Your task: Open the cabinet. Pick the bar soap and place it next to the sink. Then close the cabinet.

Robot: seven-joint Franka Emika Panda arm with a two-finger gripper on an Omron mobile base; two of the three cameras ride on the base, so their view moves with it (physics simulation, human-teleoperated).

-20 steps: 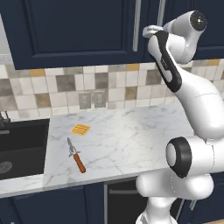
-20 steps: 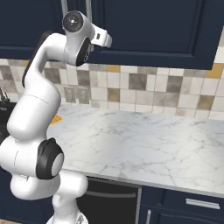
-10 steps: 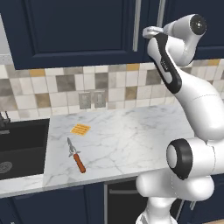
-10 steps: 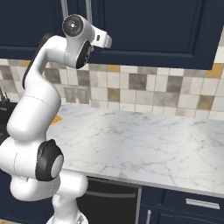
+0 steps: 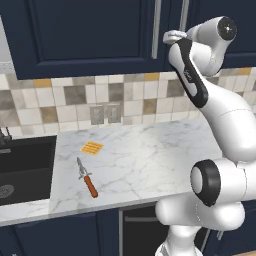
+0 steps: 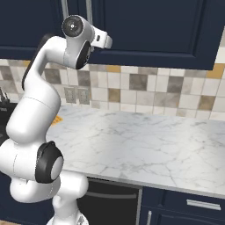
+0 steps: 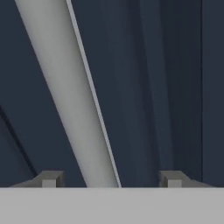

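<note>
The cabinet door [image 7: 144, 87] is navy, and its silver bar handle [image 7: 70, 96] runs slanted through the hand view. My gripper [image 7: 111, 178] is open, with the handle between its two tips and a gap on each side. In the left base view the hand [image 5: 175, 36] is raised against the upper cabinets at the right-hand handle [image 5: 184, 12] of a pair. The cabinet is closed, so the bar soap is hidden. The dark sink [image 5: 25, 170] lies at the counter's left end.
An orange-handled knife [image 5: 87, 178] and a flat orange ridged square [image 5: 92, 148] lie on the marble counter [image 5: 150, 165] near the sink. A second silver handle [image 5: 156, 20] belongs to the neighbouring door. A dark faucet [image 5: 4, 137] stands behind the sink.
The arm stays at the cabinet handle, almost where it was in the earlier frames. No object on the counter has moved.
</note>
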